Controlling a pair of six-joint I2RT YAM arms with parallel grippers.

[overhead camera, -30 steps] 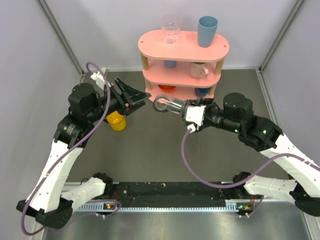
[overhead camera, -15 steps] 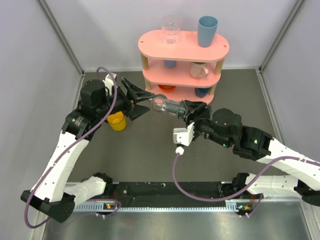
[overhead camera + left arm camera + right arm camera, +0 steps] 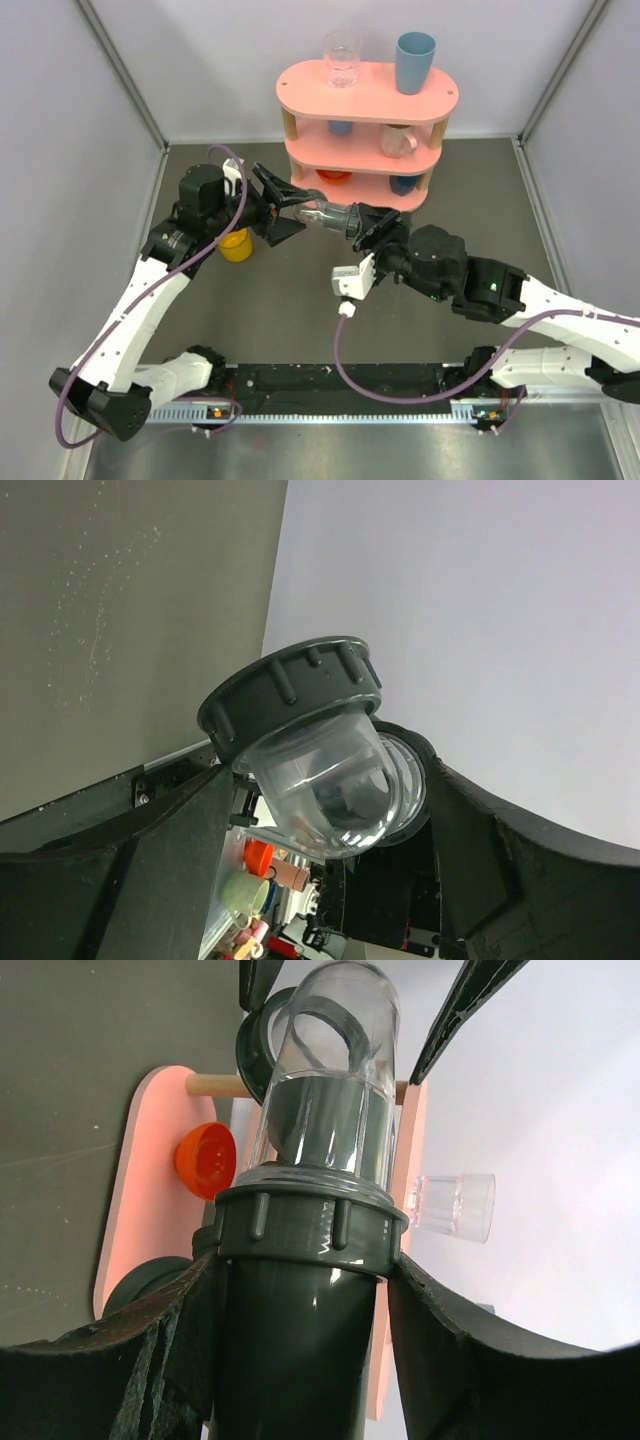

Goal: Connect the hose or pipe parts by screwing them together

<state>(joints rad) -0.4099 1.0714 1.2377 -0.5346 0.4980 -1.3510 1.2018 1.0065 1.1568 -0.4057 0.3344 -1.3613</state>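
The hose or pipe parts hang joined in mid-air in front of the shelf. A dark grey pipe fitting (image 3: pixel 300 1350) with a ribbed collar (image 3: pixel 310 1225) carries a translucent tube (image 3: pixel 325 213). My right gripper (image 3: pixel 362 225) is shut on the fitting's dark body, its fingers (image 3: pixel 150 1360) pressed against both sides just below the collar. My left gripper (image 3: pixel 302 212) is open, one finger on each side of the tube's rounded end (image 3: pixel 325 790). I see no firm contact there. The left fingers (image 3: pixel 470 1000) also show at the top of the right wrist view.
A pink three-tier shelf (image 3: pixel 300 90) stands at the back, close behind the pipe parts. It holds a clear glass (image 3: pixel 342 58), a blue cup (image 3: pixel 414 62) and small cups on the lower tiers. A yellow cup (image 3: pixel 236 245) sits on the table under the left arm. Grey walls close both sides.
The right arm has carried the joined parts slightly left. The left gripper has opened wider and moved in, so its fingers now flank the tube's end.
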